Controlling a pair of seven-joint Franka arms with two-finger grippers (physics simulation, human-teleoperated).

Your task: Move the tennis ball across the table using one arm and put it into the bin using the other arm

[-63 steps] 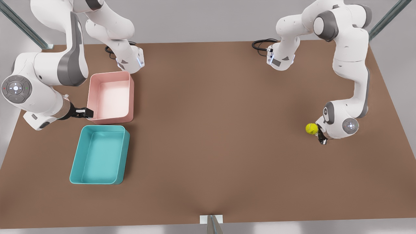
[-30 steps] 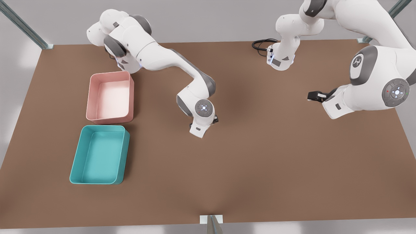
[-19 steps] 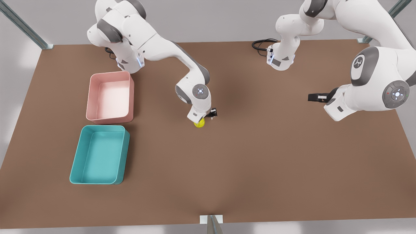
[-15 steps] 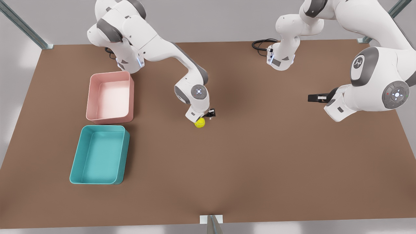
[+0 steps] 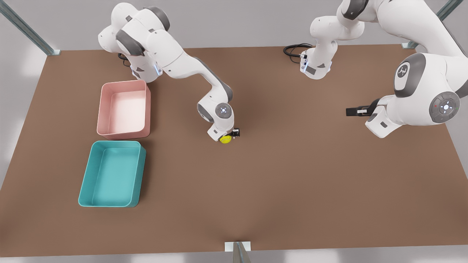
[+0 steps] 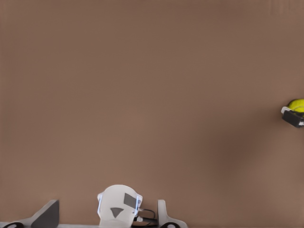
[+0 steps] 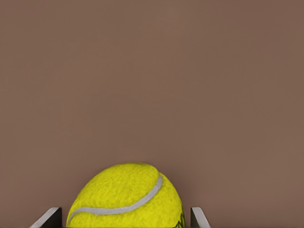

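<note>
Right end effector (image 5: 229,135) pointed straight down, fingers (image 7: 51,218) set apart, wrist stacked directly above, forearm slanting up and away behind that toward the base. Left end effector (image 5: 350,111) well off to the side of the right one, pointing down at the table, fingers (image 6: 47,216) parted wide, bulky wrist and elbow behind it. Waiting there.

arms (image 5: 182,65): 2, glossy white shells | grey joint bands | lit round caps | black cables at bases
</note>
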